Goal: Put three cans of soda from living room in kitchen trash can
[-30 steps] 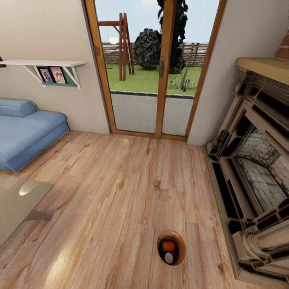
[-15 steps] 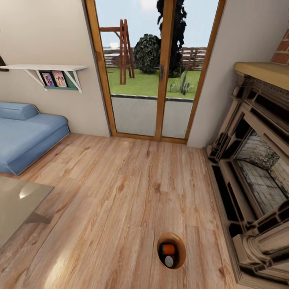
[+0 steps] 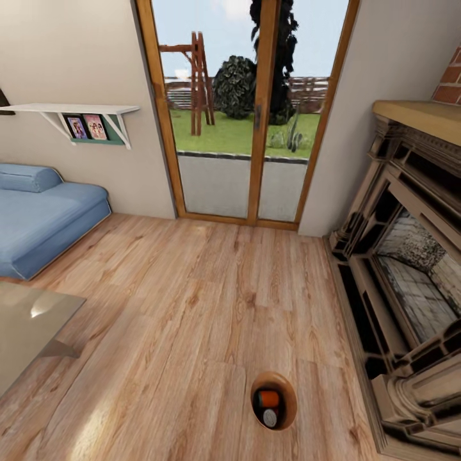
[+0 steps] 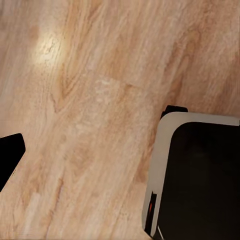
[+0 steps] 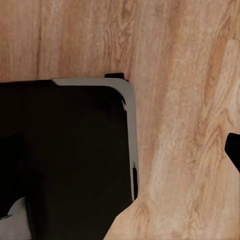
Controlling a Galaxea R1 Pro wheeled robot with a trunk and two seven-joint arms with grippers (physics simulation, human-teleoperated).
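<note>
Bin w/ cans on floor btwn table & fireplace.

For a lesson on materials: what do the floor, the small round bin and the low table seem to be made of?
Floor: light wood planks, satin; grain, knots and plank joints show.
Bin: glossy copper-brown, perhaps metal or plastic; an orange can lies inside.
Low table: grey, smooth top with a bright reflection, possibly glass or polished stone.
</note>
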